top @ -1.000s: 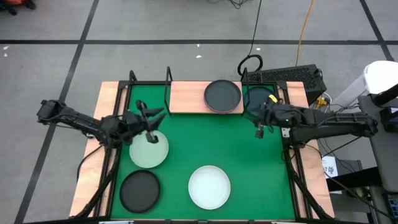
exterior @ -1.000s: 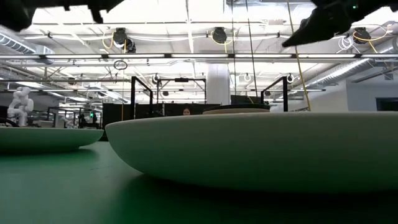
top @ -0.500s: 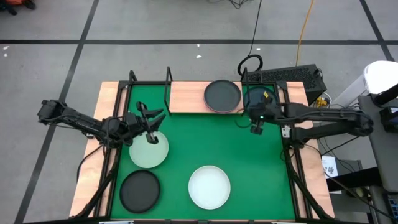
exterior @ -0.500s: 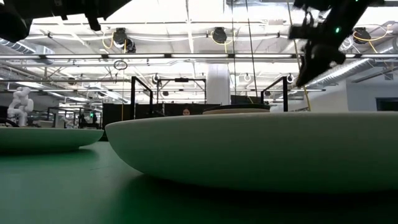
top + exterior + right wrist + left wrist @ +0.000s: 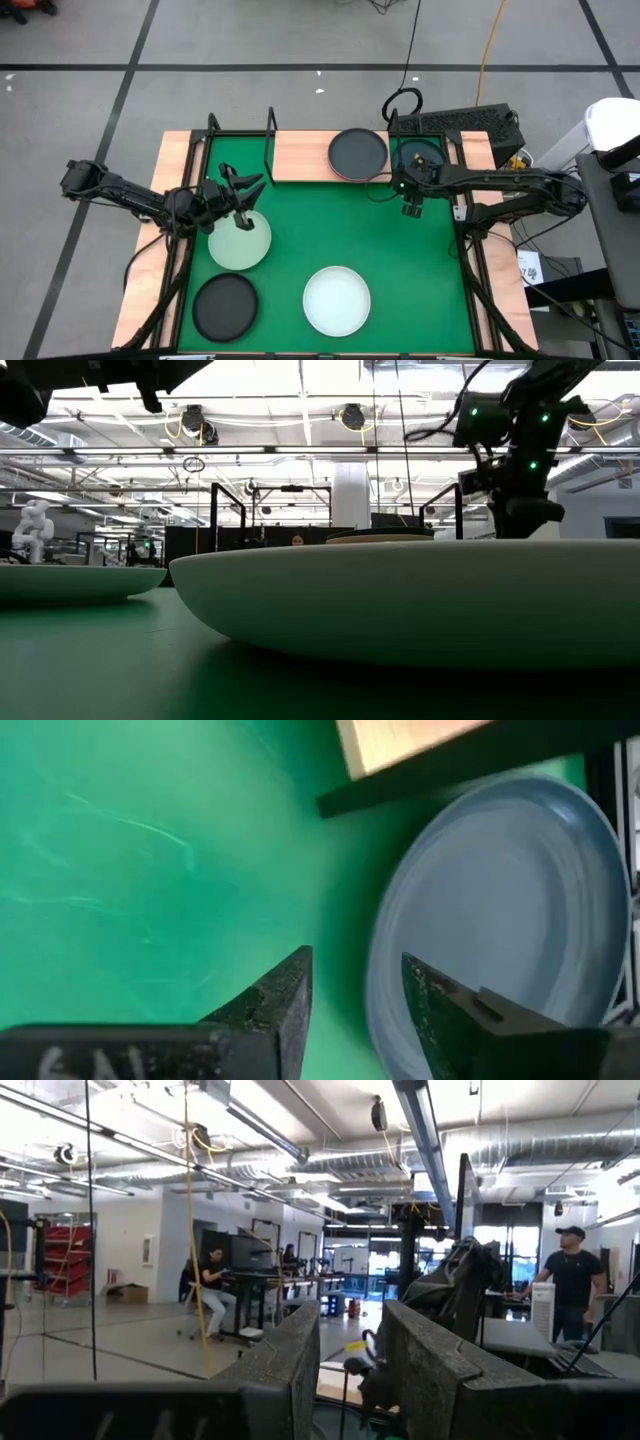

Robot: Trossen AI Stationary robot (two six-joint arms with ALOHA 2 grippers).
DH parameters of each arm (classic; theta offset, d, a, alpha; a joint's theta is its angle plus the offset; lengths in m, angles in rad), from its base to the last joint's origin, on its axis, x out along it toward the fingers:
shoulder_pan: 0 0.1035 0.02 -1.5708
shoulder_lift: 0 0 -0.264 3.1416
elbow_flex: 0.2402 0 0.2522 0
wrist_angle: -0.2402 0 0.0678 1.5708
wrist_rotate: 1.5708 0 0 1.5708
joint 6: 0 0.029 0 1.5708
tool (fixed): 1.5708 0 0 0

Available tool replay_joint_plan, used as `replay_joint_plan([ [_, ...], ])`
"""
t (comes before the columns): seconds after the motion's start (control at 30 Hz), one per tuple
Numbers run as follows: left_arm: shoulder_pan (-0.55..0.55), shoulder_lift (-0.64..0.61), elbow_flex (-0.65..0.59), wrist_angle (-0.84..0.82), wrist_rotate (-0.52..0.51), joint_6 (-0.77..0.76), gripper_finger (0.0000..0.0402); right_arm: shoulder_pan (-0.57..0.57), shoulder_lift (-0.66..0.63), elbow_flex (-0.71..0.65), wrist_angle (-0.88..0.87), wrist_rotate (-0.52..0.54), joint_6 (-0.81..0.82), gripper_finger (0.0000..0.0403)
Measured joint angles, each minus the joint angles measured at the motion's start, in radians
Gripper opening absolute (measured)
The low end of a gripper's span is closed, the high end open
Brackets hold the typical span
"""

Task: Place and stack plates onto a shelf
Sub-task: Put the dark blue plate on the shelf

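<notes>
Right now I see my right gripper (image 5: 411,207) hanging just off the shelf's (image 5: 300,156) right end, above the green mat (image 5: 360,240). In the right wrist view its fingers (image 5: 283,995) are slightly spread, gripping nothing, with the rim of a grey-blue plate (image 5: 500,920) lying right under them beside the shelf edge. A black plate (image 5: 358,154) sits on the shelf's right half. My left gripper (image 5: 240,205) hovers over the pale green plate (image 5: 239,240), its two fingers (image 5: 285,1365) a narrow gap apart and empty. The white plate (image 5: 337,300) and another black plate (image 5: 224,306) lie on the mat near the front edge, well apart from the shelf.
</notes>
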Motion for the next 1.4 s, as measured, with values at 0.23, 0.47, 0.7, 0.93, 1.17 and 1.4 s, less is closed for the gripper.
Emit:
replay_joint_plan([
  [0.23,0.000,0.000,0.000,0.001,0.000,0.000,0.0115,-0.054,0.042,0.000,-0.001,0.028,0.010,0.0210],
  [0.47,0.000,0.000,0.000,0.001,0.000,-0.003,0.0115,-0.140,0.069,0.000,-0.005,0.018,-0.014,0.0248],
  [0.7,0.000,0.000,0.000,0.001,0.000,-0.003,0.0115,-0.191,0.116,-0.001,0.005,-0.028,-0.072,0.0238],
  [0.93,0.000,0.000,0.000,0.000,0.000,-0.003,0.0115,-0.221,0.174,0.000,0.094,-0.020,-0.070,0.0221],
  [1.17,0.000,0.000,0.001,0.000,0.000,-0.003,0.0115,-0.235,0.195,0.001,0.109,-0.021,-0.070,0.0198],
  [1.4,0.000,0.000,0.001,-0.001,0.000,-0.003,0.0115,-0.235,0.189,0.001,0.100,-0.022,-0.041,0.0177],
])
